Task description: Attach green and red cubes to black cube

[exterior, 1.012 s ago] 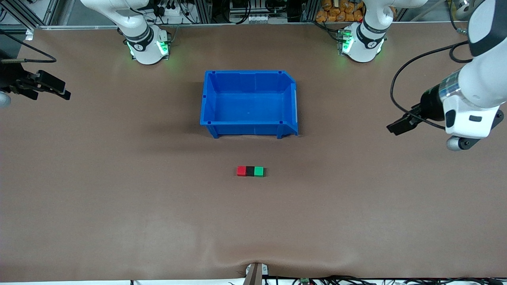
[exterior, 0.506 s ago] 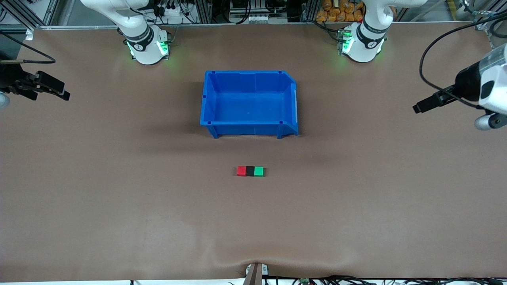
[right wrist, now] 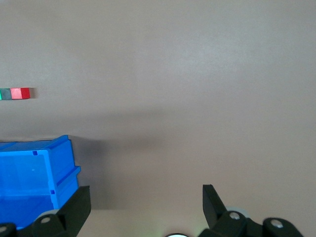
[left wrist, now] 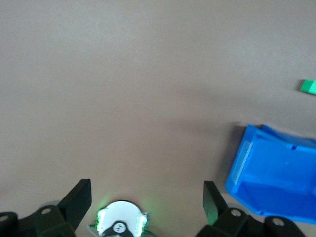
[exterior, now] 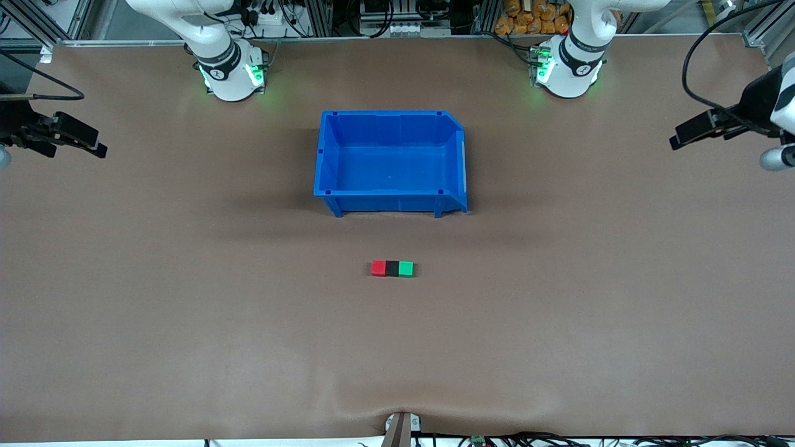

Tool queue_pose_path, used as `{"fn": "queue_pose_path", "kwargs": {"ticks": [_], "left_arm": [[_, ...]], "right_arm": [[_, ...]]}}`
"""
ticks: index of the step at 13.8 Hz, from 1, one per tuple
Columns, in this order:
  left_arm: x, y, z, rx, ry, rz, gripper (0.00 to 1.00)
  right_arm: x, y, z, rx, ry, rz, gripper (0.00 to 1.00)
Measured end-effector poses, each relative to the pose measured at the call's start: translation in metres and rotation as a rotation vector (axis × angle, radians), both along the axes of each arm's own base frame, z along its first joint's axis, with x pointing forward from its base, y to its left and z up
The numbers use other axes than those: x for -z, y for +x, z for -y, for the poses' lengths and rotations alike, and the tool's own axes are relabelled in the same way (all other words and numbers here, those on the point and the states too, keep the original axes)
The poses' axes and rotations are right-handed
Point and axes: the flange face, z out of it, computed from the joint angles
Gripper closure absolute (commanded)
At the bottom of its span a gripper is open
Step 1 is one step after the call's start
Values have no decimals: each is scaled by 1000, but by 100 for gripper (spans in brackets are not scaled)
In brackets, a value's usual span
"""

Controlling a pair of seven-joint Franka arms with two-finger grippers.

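- The red cube (exterior: 378, 268), black cube (exterior: 392, 268) and green cube (exterior: 405, 268) sit touching in a row on the bench (exterior: 186, 310), nearer the front camera than the blue bin (exterior: 390, 205); the joining looks finished.
- The left pincer (exterior: 686, 135), released and empty, has pulled away to its bench end.
- The right pincer (exterior: 87, 144), also released, waits at its end.

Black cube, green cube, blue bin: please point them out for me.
black cube (exterior: 392, 268), front view, its top face
green cube (exterior: 405, 268), front view, its top face
blue bin (exterior: 390, 204), front view, its outer wall facing the cubes
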Motion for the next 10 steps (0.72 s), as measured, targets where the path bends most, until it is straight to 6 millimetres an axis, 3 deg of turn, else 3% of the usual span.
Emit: {"fn": "queue_pose_path", "kwargs": {"ticks": [3,10], "left_arm": [[-1,-6,-4,22,1,2,0],[16,2,-5,18,3,29,0]], "right_arm": [[0,0,0,0,0,1,0],[0,0,0,0,0,1,0]]}}
